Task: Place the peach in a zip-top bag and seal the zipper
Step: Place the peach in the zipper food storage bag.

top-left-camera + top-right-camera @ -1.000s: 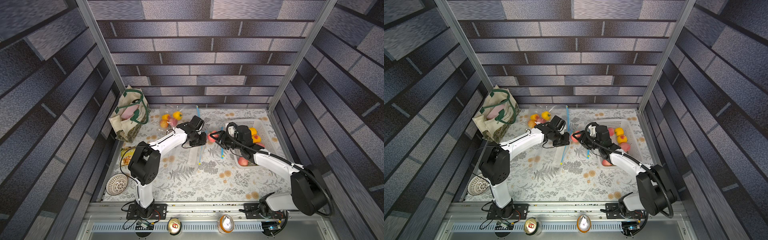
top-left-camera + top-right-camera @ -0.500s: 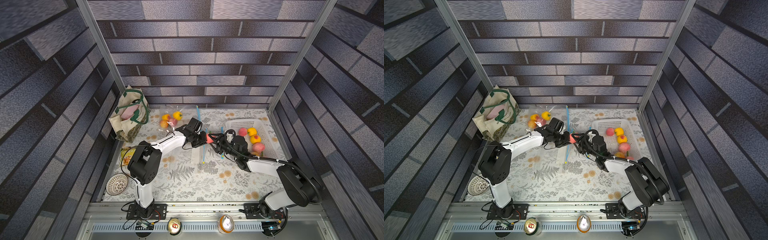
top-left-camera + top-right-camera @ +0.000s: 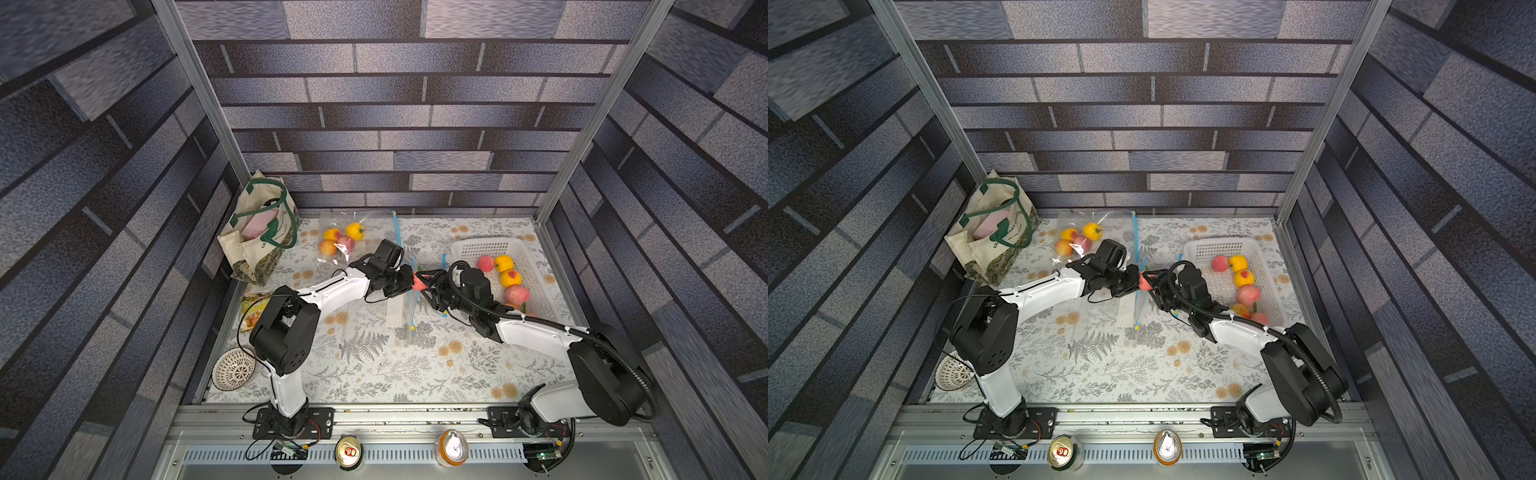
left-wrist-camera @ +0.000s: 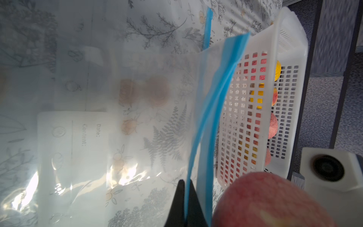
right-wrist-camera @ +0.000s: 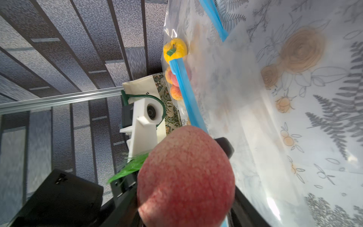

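Note:
A red-pink peach point(image 3: 419, 281) point(image 3: 1145, 282) sits between the fingers of my right gripper point(image 3: 428, 286), which is shut on it. It hangs well above the table, right at the raised mouth of the clear zip-top bag point(image 3: 397, 309). My left gripper point(image 4: 185, 188) is shut on one lip of the bag's blue zipper strip point(image 4: 216, 98) and holds that edge up. In the left wrist view the peach point(image 4: 265, 202) is close beside the zipper. The peach point(image 5: 186, 176) fills the lower part of the right wrist view and hides the fingertips. The bag point(image 5: 284, 118) spreads out behind it.
A white basket point(image 3: 490, 243) with several fruits stands at the right. A second clear bag with fruits point(image 3: 345, 243) lies at the back. A tote bag point(image 3: 262, 232) leans at the left wall, with a snack packet point(image 3: 254, 307) and a white strainer point(image 3: 233, 369) in front of it.
My right arm has lowered the peach a little at the bag's mouth. The left gripper has stayed shut on the zipper edge and shifted only slightly.

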You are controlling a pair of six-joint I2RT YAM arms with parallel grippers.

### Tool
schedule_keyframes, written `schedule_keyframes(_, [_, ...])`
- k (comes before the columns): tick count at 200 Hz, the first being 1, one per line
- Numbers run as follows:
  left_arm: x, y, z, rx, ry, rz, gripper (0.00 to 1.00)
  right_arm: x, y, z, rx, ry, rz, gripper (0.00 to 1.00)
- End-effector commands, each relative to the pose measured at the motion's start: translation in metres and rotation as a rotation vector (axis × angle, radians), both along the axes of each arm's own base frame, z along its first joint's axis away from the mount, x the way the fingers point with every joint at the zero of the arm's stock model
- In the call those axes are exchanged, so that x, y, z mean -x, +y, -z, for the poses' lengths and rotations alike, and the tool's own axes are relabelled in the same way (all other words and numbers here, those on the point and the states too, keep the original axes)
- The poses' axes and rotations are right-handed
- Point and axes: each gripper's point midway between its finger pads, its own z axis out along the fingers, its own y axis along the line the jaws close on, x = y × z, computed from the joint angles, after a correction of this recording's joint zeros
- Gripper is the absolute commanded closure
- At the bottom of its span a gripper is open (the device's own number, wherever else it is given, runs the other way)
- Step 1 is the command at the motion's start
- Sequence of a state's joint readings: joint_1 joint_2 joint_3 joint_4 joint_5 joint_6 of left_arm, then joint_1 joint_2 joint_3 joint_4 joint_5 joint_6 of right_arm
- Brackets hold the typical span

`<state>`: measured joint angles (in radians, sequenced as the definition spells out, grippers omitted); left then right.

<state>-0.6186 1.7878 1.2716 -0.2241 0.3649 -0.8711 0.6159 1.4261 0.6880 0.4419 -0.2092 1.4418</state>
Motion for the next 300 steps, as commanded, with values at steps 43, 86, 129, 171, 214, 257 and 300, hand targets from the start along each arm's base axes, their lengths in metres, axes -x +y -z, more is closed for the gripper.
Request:
schedule_keyframes(43, [0.008,0.005,-0.037,-0.057,-0.111,0.040,1.00,0.026,-0.014,0.040,0.353,0.075,-0.142,0.38])
schedule_keyframes(86, [0.011,0.005,-0.044,-0.089,-0.132,0.054,1.00,0.032,-0.014,0.041,0.509,0.056,-0.286,0.37])
schedule_keyframes(129, [0.014,0.013,-0.047,-0.151,-0.153,0.062,1.00,0.048,-0.004,0.041,0.550,0.024,-0.437,0.38])
schedule_keyframes(171, [0.019,0.004,-0.047,-0.166,-0.140,0.129,1.00,0.075,0.026,0.019,0.444,-0.104,-0.630,0.39])
schedule_keyframes(214, [0.031,0.007,-0.050,-0.217,-0.127,0.175,1.00,0.080,0.015,0.004,0.523,-0.189,-0.672,0.39])
schedule_keyframes(257, [0.042,0.016,-0.046,-0.244,-0.079,0.174,0.99,0.068,0.022,-0.020,0.397,-0.248,-0.546,0.39])
schedule_keyframes(300, [0.046,0.016,-0.062,-0.198,-0.106,0.154,0.99,0.059,0.029,0.008,0.378,-0.108,-0.503,0.41])
